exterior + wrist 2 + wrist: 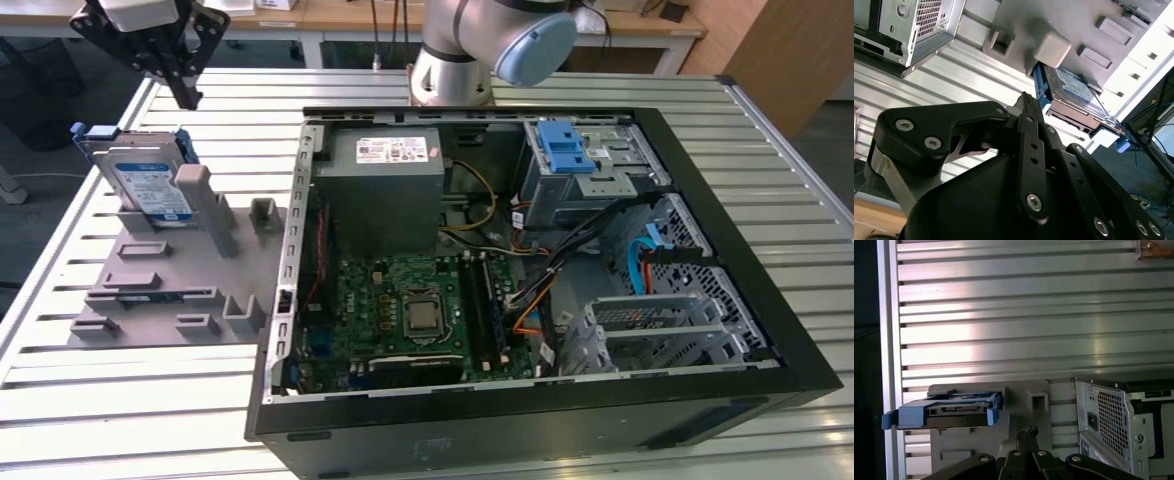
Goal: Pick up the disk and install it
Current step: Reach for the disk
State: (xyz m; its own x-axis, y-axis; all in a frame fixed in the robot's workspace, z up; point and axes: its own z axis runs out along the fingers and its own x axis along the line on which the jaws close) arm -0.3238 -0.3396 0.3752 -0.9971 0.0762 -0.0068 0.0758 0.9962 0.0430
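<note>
The disk (pixel 150 180) stands on edge in a grey holder (pixel 160 290) at the exterior view's left, its blue-and-white label facing out and blue rails along its sides. My gripper (pixel 187 98) hangs above and just behind it, apart from it, with the fingers closed together on nothing. In the first wrist view the disk (pixel 956 410) shows edge-on with its blue rails, beside my shut gripper (pixel 1026 432). In the second wrist view the disk (pixel 1074 90) lies beyond my gripper (pixel 1026 100).
An open black computer case (pixel 534 260) takes up the middle and the exterior view's right. Inside it are a grey power supply (pixel 387 175), a green motherboard (pixel 414 310) and a metal drive cage with a blue latch (pixel 567 150). The slatted metal table (pixel 134 400) carries everything.
</note>
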